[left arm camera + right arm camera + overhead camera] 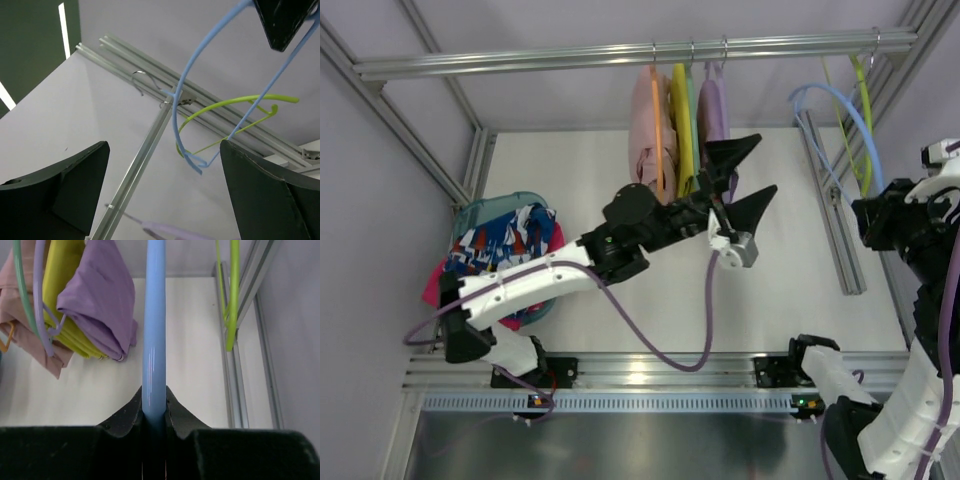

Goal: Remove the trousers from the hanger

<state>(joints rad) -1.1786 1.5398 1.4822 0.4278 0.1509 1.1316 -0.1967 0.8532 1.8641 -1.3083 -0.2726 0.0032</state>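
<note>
The dark blue trousers (505,245) with a white and red print lie off the hanger in a teal basket (525,200) at the table's left edge. The bare light-blue hanger (842,108) is at the right. My right gripper (873,207) is shut on its bar; in the right wrist view the blue bar (154,315) runs up from between the closed fingers of the right gripper (154,402). My left gripper (745,178) is open and empty over the table's middle, facing the hanger (184,100). In its own view the left gripper (165,192) holds nothing.
Pink, yellow and lilac garments (680,125) hang on the top rail (620,55), just left of my left gripper. A yellow-green hanger hangs behind the blue one. An aluminium bar (830,205) lies on the table at right. A magenta garment (435,285) lies under the trousers.
</note>
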